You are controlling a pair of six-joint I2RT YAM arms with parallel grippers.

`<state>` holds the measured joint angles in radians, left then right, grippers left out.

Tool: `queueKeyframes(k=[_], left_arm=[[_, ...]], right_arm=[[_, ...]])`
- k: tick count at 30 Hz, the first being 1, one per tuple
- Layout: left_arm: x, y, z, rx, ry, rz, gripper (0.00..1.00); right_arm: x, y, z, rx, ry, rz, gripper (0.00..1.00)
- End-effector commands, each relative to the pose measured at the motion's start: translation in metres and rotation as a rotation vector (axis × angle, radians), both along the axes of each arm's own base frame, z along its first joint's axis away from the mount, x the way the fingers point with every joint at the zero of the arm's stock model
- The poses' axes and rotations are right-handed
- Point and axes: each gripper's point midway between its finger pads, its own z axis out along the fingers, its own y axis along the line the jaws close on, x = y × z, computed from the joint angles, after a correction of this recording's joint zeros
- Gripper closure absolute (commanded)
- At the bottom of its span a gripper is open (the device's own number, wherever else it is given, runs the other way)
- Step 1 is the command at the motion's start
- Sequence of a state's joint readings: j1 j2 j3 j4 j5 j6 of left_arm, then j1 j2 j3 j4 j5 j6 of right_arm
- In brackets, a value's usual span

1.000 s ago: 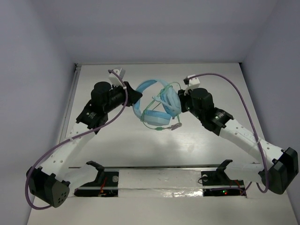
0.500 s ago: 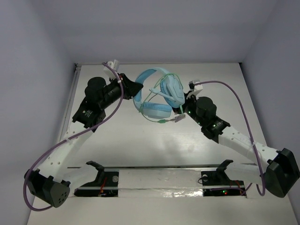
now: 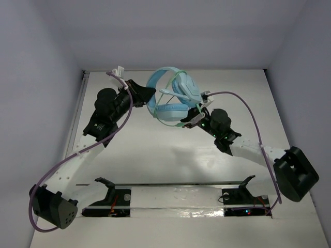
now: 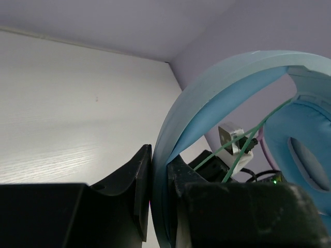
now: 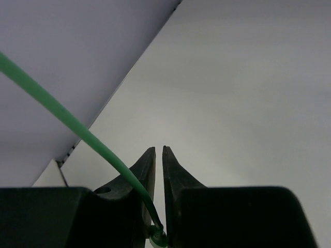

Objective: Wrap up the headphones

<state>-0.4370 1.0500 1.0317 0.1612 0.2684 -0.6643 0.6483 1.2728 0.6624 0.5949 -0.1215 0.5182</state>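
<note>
- Two grippers meet at the light blue headphones (image 3: 173, 101), which are held between them over the far middle of the white table (image 3: 155, 155), close to the back wall.
- On your left arm, the small label on the black motor housing (image 3: 98, 126) is too small to read.
- Your left gripper (image 3: 146, 94) is clamped on the headband (image 4: 217, 88), a smooth, flat, matte arc that passes edge-on between the two black fingers in the left wrist view.
- Your right gripper (image 3: 190, 119) has its jaws drawn almost together, with only a sliver of gap at the tips. The thin pale green cable (image 5: 67, 116) slants down along one finger and into the gap low down, pinched there.
- A padded ear cup (image 4: 305, 155), oval with a soft cushion, hangs just past the headband. Strands of the green cable cross in front of it.
- Thick purple cables (image 3: 243, 103) arch from each wrist back along the white arms.
- In both wrist views your own black finger bodies fill the bottom edge and hide whatever lies below.
</note>
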Motion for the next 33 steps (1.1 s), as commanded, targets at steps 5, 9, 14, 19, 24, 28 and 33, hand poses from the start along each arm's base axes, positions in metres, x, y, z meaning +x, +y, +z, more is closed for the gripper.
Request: queueKeyframes(k=[5,9,14,19,24,28,33], left_arm=[[0.045,0.053,0.009,-0.238,-0.05,0.387,1.0],[0.063,0.06,-0.024,-0.255,0.001,0.468,1.0],[0.075,0.076,-0.042,-0.257,0.016,0.584,1.0],[0.084,0.089,-0.055,-0.193,0.02,0.683,1.0],[0.086,0.105,-0.093,-0.096,0.059,0.777,1.0],[0.084,0.116,-0.14,0.001,0.119,0.834,1.0],[0.087,0.118,-0.181,0.098,0.174,0.862,1.0]], right_arm=[[-0.018,0.051,-0.003,0.26,0.168,0.189,0.82],[-0.026,0.079,-0.009,0.394,0.273,0.231,0.77],[-0.042,0.094,0.0,0.579,0.358,0.285,0.74],[-0.048,0.102,0.004,0.595,0.353,0.255,0.74],[-0.055,0.104,-0.019,0.529,0.371,0.207,0.74],[-0.054,0.104,-0.027,0.513,0.368,0.202,0.74],[-0.063,0.106,-0.027,0.444,0.343,0.216,0.75]])
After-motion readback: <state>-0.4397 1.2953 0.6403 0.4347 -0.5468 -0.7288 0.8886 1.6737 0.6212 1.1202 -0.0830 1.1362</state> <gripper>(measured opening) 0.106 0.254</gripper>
